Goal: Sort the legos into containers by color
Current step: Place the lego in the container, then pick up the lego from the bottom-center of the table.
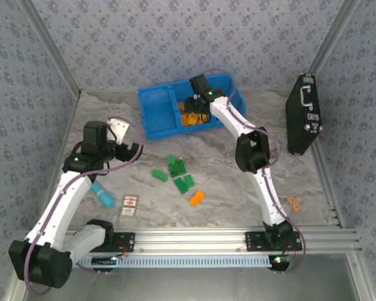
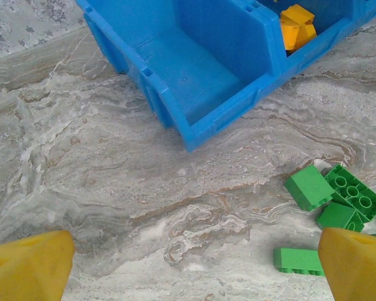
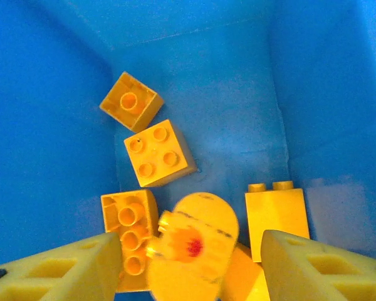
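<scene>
Overhead, the right jaws are seen inside the middle compartment of the blue bin (image 1: 155, 113), just above a heap of orange bricks (image 1: 189, 119). From this height it cannot be judged whether they are parted. The left jaws are held open over the tabletop (image 1: 225, 188) near the bin's left end. Green bricks (image 1: 177, 172) and one orange brick (image 1: 197, 198) are scattered on the tabletop, well apart from the bin. A mixed compartment is risked if a green piece is carried to where the orange ones lie.

From the left wrist, the jaws are seen spread wide with nothing between them. The green bricks (image 2: 335, 197) are crowded at the right edge, partly cut off by the frame and by one yellow pad (image 2: 357, 263). Because they touch one another, two could be pinched together, or one pushed aside.

From the right wrist, the jaws are parted. A blurred, rounded orange piece (image 3: 191, 251) is seen between them, apparently touching neither pad, and its true shape cannot be made out. If the jaws are withdrawn carelessly, the square brick (image 3: 158, 152) nearby could be knocked or dragged.
</scene>
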